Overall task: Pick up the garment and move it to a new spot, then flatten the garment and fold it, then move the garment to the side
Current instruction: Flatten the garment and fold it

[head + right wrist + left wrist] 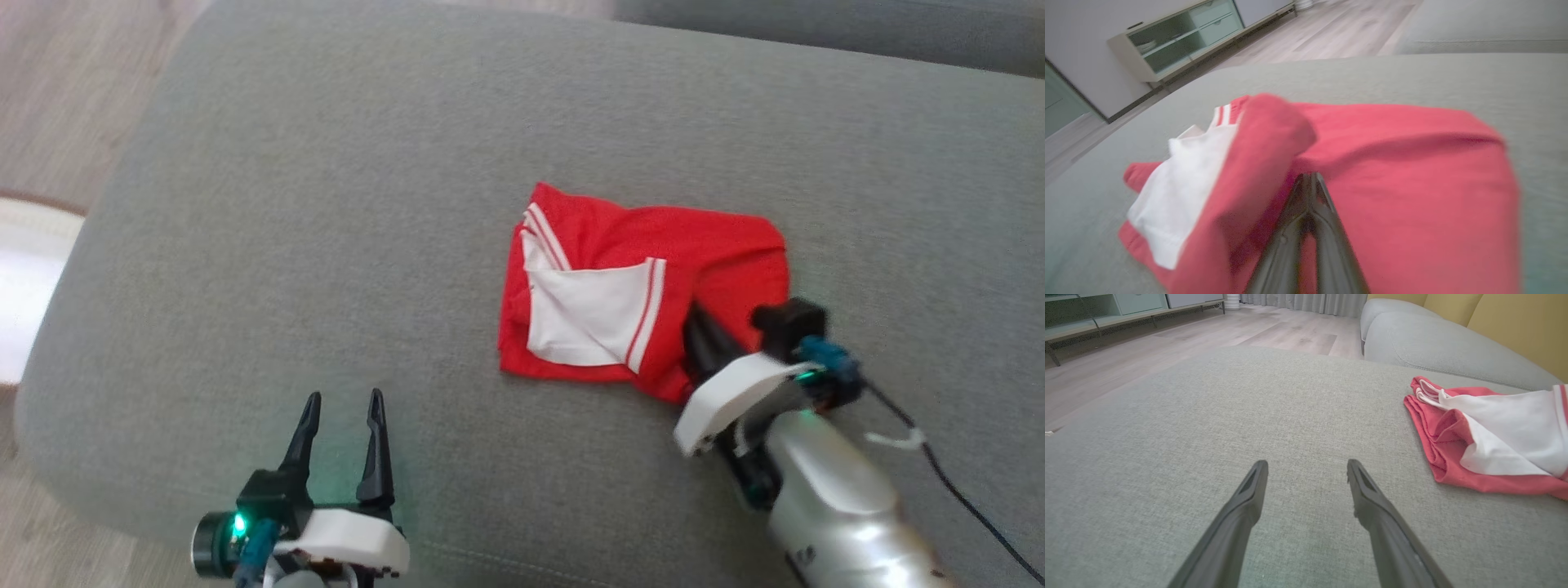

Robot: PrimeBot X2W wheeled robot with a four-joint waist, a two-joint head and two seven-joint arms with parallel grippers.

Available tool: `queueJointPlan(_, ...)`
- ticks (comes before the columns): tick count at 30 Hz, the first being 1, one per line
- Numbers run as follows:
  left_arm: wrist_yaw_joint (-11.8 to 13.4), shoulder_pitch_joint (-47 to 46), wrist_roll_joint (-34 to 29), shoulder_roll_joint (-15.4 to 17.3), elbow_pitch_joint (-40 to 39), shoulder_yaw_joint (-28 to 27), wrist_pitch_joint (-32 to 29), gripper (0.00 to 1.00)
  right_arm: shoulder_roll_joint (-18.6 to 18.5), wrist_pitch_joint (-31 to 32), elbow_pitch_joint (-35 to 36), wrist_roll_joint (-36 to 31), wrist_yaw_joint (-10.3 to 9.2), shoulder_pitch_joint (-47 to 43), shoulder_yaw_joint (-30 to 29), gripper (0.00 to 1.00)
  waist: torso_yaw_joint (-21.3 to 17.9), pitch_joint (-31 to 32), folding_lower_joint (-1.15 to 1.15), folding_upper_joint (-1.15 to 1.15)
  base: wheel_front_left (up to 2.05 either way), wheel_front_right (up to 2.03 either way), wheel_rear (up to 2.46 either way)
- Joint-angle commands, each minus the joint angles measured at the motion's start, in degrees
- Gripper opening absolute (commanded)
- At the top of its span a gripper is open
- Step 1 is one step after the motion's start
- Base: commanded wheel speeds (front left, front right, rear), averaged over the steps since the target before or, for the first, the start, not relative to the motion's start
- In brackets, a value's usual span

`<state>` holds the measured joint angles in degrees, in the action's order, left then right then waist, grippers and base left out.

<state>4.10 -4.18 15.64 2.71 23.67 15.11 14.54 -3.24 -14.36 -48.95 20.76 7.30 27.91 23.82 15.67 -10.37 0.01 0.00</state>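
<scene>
Left gripper (pixel 344 395) hangs low over the sofa's (pixel 326 188) near edge, left of centre. Fingers spread wide, nothing between them, just grey seat underneath. It is well apart from the garment (pixel 718 245).

Right gripper (pixel 1309 176) is at the garment's near right corner, fingers pinched tight together, tips in a red fold. Cloth puckers around the tips, so it has hold of the garment.

Garment lies on the seat right of centre, folded to a rough rectangle. Red, with a white panel and red-white stripes on top of its left half. Near right corner humps up beside the fingers; the rest lies flat.

Wood floor (pixel 49 98) runs past the sofa's left edge. Low glass-front cabinet (pixel 1180 36) stands against the wall beyond.
</scene>
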Motion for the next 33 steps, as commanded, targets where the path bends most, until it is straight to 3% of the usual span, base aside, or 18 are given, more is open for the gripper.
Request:
queueJointPlan(1, 0.3, -2.3, 0.2, 0.2, -1.8, -1.6, 0.5, 1.0, 0.4, -0.6, 1.4, 1.7, 0.19, 1.4, 4.4, 0.0, 1.7, -0.9, -0.01, 0.0, 0.0, 0.0, 0.0)
queueJointPlan(7, 0.8, -1.8, 0.7, 0.2, -2.6, -3.2, 0.5, 1.0, 0.4, -0.6, 6.5, 8.3, 0.19, -0.3, 21.3, 0.0, 1.3, -0.1, -0.01, 0.0, 0.0, 0.0, 0.0)
queueJointPlan(11, 0.7, -1.5, 0.4, 0.2, -2.8, -4.5, 0.5, 1.0, 0.4, -0.6, 7.6, 11.9, 0.19, 0.5, 26.4, 0.0, -0.7, 1.1, -0.01, 0.0, 0.0, 0.0, 0.0)
queueJointPlan(15, 0.3, -1.6, -0.4, 0.2, -2.9, -5.3, 0.5, 1.0, 0.2, -0.6, 8.4, 11.4, 0.19, 1.4, 21.3, 0.0, -3.3, 2.4, -0.01, 0.0, 0.0, 0.0, 0.0)
queueJointPlan(21, -0.2, -1.5, -1.5, 0.2, -2.7, -6.1, 0.5, 1.0, -0.1, -0.6, 10.6, 5.1, 0.19, -2.2, 5.3, 0.01, -7.5, 4.3, -0.01, 0.0, 0.0, 0.0, 0.0)
queueJointPlan(23, -0.2, -1.5, -1.8, 0.2, -2.5, -6.6, 0.5, 1.0, -0.1, -0.6, 11.7, 2.2, 0.19, -4.0, 0.5, 0.87, -8.7, 4.7, -0.01, 0.0, 0.0, 0.0, 0.0)
queueJointPlan(24, -0.3, -1.5, -2.0, 0.2, -2.3, -6.8, 0.5, 1.0, -0.1, -0.6, 12.2, 0.9, 0.19, -5.0, -1.8, 1.0, -9.2, 4.8, -0.01, 0.0, 0.0, 0.0, 0.0)
queueJointPlan(33, -1.0, 0.2, -2.7, 0.2, -1.0, -8.8, 0.5, 1.0, 0.3, -0.6, 14.0, -5.6, 0.19, -11.7, -15.2, 1.0, -11.7, 6.8, -0.01, 0.0, 0.0, 0.0, 0.0)
